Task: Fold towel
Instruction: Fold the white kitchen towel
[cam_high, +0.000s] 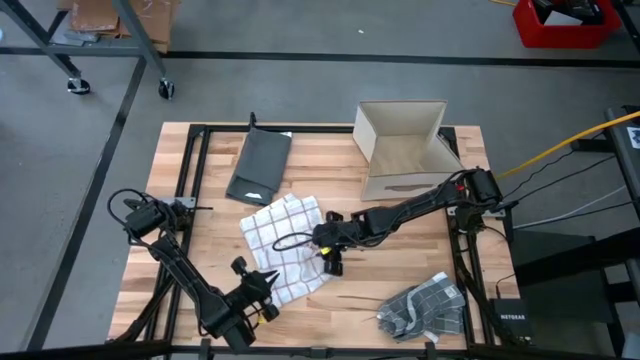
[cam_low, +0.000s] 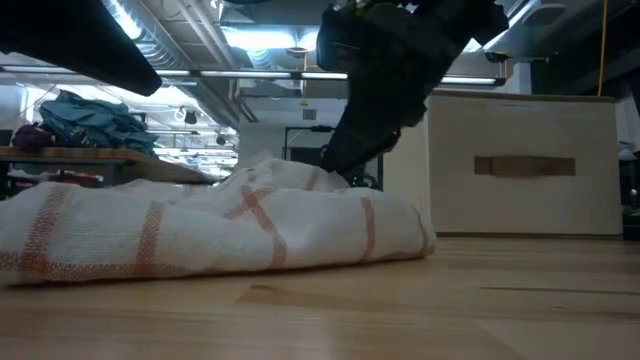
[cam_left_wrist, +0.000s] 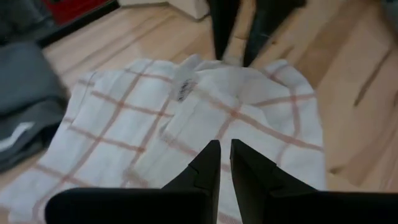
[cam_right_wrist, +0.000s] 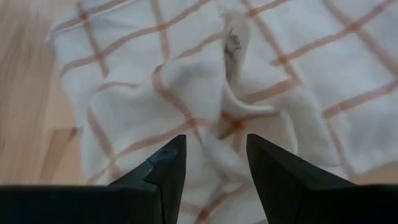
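From above, a wooden counter (cam_high: 400, 300) with a dark frame stands on a grey floor. A white towel (cam_high: 285, 240) with thin orange checks lies rumpled near the middle, partly folded over itself. The right pincer (cam_high: 327, 262) sits at the towel's right edge, its fingers spread, holding nothing. The left pincer (cam_high: 268, 281) points at the towel's near edge, fingers pressed almost together, gripping nothing visible. A dark grey cloth (cam_high: 260, 166) lies folded flat just behind the towel. An open cardboard box (cam_high: 405, 150) stands at the back right. A grey checked cloth (cam_high: 425, 305) lies crumpled at the front right, well apart from the towel. Bare wood stays open between the towel and that cloth.

At counter height, the towel (cam_low: 220, 225) is a low soft mound with a rounded right end. The dark right arm (cam_low: 385, 75) comes down behind it. The box (cam_low: 525, 165) shows a slot handle, also seen from above.

The left wrist view shows the towel (cam_left_wrist: 205, 112) with a small sewn label and the left fingers (cam_left_wrist: 208, 165) nearly touching.

The right wrist view shows a raised, twisted ridge of towel (cam_right_wrist: 230, 93) beyond the spread right fingers (cam_right_wrist: 171, 165).
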